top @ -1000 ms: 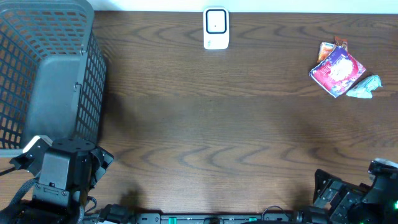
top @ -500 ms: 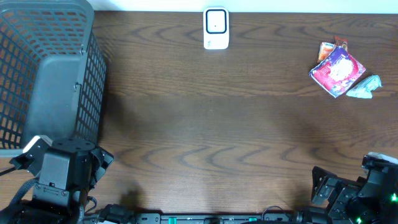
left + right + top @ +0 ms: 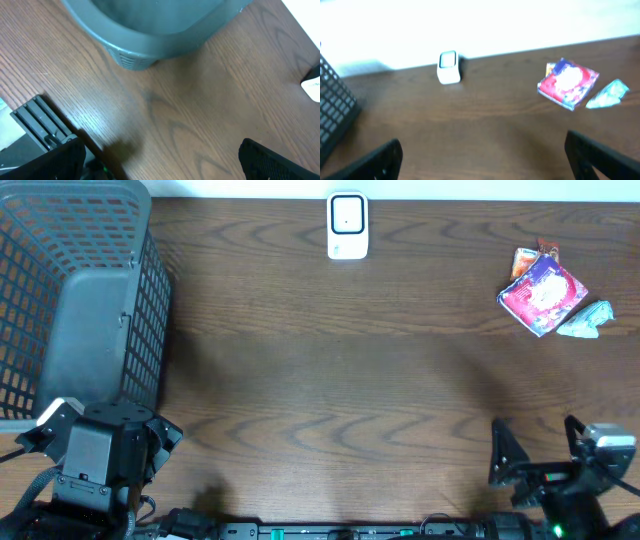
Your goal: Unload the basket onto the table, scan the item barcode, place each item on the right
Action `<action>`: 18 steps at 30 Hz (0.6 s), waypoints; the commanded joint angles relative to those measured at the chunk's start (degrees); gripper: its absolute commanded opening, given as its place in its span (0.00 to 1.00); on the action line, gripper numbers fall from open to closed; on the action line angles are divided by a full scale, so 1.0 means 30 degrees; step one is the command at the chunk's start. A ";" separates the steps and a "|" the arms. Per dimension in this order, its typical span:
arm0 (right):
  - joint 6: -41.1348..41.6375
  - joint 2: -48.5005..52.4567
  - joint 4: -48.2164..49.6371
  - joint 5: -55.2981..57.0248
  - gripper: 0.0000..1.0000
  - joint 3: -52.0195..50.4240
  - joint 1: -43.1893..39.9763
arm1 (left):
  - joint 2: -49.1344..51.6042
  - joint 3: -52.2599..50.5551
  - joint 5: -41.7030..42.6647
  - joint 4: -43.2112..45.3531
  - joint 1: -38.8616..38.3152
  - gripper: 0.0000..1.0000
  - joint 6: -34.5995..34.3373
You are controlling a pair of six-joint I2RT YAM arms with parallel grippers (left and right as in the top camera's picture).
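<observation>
Basket of grey plastic mesh (image 3: 70,290) is sitting at the far left of the dark wooden table (image 3: 330,380), and my left pincer (image 3: 160,155) is hanging near its front corner, jaws spread wide and empty. The small white barcode scanner (image 3: 347,226) is standing mid far edge. My right pincer (image 3: 540,455) is hovering near right, jaws apart, gripping nothing. The red and purple foil packet (image 3: 543,293) is lying far right, touching an orange packet (image 3: 525,260) and close to a pale teal wrapper (image 3: 586,320).

Lighting: even, soft — faint shadows on table (image 3: 320,380). Right wrist view blurred, background (image 3: 480,20) blown white; overhead sharp.
</observation>
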 commanded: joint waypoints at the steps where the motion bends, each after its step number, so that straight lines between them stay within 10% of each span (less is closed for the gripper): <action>1: -0.0284 -0.0838 0.2025 0.0357 0.99 -0.2914 0.0189 | 0.0022 0.0029 -0.0262 -0.0051 0.0029 0.98 -0.0306; 18: -0.1290 -0.4685 1.2320 0.0459 0.99 -1.2998 0.0160 | 0.0022 0.0029 -0.0262 -0.0051 0.0029 0.98 -0.0306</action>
